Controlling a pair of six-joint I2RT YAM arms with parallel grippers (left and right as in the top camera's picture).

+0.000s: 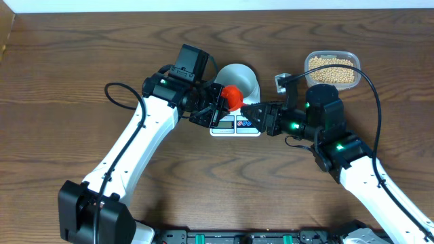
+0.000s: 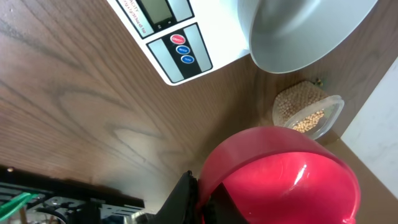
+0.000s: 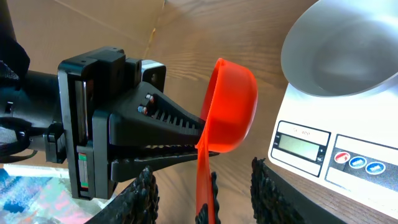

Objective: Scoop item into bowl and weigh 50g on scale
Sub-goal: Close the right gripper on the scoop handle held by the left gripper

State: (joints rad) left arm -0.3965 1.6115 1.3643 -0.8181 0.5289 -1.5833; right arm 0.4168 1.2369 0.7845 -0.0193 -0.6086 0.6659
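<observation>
Bearing scale (image 1: 234, 125): dark wood-grain table (image 1: 61, 61), white wall (image 1: 203, 4) behind.

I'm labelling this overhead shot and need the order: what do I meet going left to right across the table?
Left claw, red plastic scoop, right claw, clear plastic tub of small tan beans. The round white bowl and flat white scale overlap the scoop, so they are left out.

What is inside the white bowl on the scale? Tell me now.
Nothing visible: the bowl shows a bare pale inside in the overhead and right wrist views. From overhead, the red scoop covers its near rim, so that small patch cannot be checked there.
</observation>
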